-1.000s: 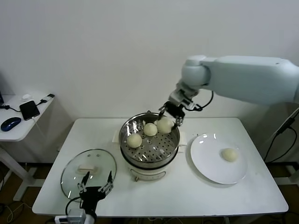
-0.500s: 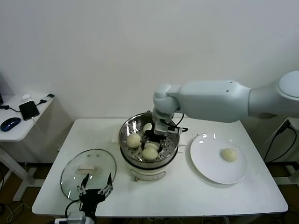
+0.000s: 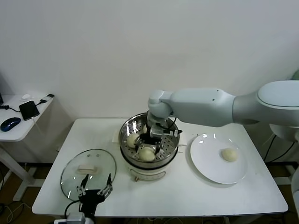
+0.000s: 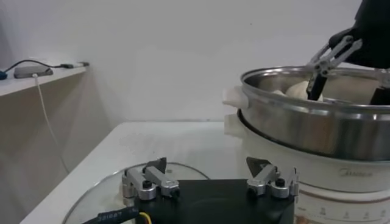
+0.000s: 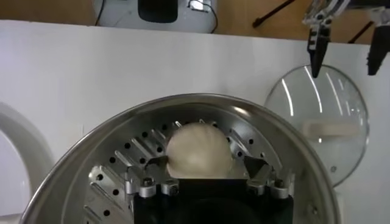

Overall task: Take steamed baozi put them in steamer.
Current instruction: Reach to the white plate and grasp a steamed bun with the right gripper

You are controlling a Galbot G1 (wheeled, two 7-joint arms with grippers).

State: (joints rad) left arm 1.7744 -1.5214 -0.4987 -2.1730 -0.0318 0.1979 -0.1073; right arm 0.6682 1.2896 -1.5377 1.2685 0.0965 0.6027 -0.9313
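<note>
Three baozi in the steamer (image 3: 161,158), one more sitting on the plate (image 3: 210,168) at 3 o'clock of it.

Right gripper (image 5: 206,163) is down inside the pot, jaws spread either side of the front bun (image 5: 199,150), looks like it's let go. Left gripper (image 4: 210,178) hangs open over the glass lid (image 5: 341,122), idle. My worry: dough can be tacky, so if it sticks to a finger (image 5: 255,165) the bun could ride up or roll into its neighbours when the arm lifts.

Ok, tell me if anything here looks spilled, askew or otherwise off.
Nothing stands out. The steamer sits upright, buns on its perforated tray, right gripper inside it around one. One bun lies on the plate; the glass lid lies flat by the left gripper.
</note>
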